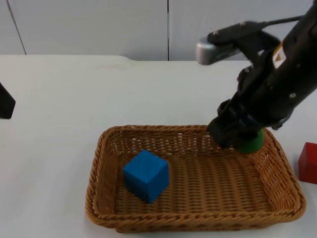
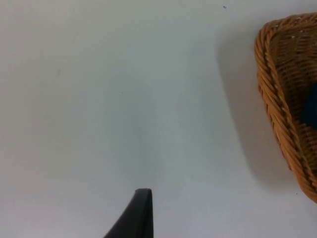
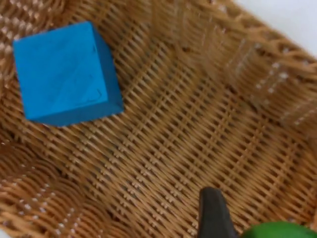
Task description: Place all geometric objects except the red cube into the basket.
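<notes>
blue cube [image 1: 146, 175] lies in basket [image 1: 99, 163]. right pincer [image 1: 241, 136], frame right, pinching green piece [image 1: 251, 142] over basket's far rim, not yet dropped. red cube [image 1: 308, 162] stays on table [image 1: 59, 99]. left pincer [image 2: 136, 215] waits; empty, open or shut unclear.

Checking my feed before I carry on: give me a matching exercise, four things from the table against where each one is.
Things:
1. blue cube
2. green piece
3. red cube
4. left tool

Places:
A. on the table to the right of the basket
B. over bare table, left of the basket
C. on the basket floor, left part
D. at the right tool, over the basket's far right corner

Pairs: 1-C, 2-D, 3-A, 4-B
</notes>
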Robot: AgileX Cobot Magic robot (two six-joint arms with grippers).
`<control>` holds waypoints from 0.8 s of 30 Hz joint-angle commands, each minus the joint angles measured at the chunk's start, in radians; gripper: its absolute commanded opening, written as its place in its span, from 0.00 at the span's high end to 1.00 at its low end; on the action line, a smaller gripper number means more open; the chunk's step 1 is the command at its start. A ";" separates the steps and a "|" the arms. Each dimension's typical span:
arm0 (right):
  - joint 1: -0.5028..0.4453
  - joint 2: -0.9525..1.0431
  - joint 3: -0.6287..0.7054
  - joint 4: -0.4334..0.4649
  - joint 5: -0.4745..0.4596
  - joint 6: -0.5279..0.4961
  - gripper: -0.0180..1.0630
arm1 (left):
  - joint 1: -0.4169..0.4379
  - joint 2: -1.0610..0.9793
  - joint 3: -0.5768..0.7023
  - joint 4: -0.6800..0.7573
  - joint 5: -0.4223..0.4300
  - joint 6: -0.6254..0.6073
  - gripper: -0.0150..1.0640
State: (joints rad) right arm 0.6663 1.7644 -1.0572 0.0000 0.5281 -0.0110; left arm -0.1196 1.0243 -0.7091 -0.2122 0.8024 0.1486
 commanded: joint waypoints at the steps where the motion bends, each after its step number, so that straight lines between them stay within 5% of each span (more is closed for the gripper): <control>1: 0.006 0.032 0.003 0.000 -0.021 -0.002 0.99 | 0.004 -0.007 0.005 -0.015 0.005 0.003 0.01; 7: 0.006 0.136 0.003 0.000 -0.034 -0.004 0.97 | 0.004 -0.007 0.005 -0.015 0.005 0.003 0.01; 12: 0.006 0.186 0.003 0.000 -0.034 -0.004 0.76 | 0.004 -0.007 0.005 -0.020 0.005 0.003 0.01; 16: 0.006 0.173 0.003 0.008 -0.039 -0.004 0.44 | 0.004 -0.007 0.005 -0.022 0.005 0.003 0.01; 20: 0.006 0.138 0.001 0.008 -0.037 -0.004 0.32 | 0.004 -0.007 0.005 -0.022 0.005 0.003 0.01; 24: 0.006 0.070 0.001 0.006 -0.031 -0.004 0.31 | 0.004 -0.007 0.005 -0.023 0.003 0.004 0.01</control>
State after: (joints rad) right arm 0.6663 1.8599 -1.0556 0.0069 0.4969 -0.0110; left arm -0.1196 1.0243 -0.7091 -0.2205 0.8024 0.1490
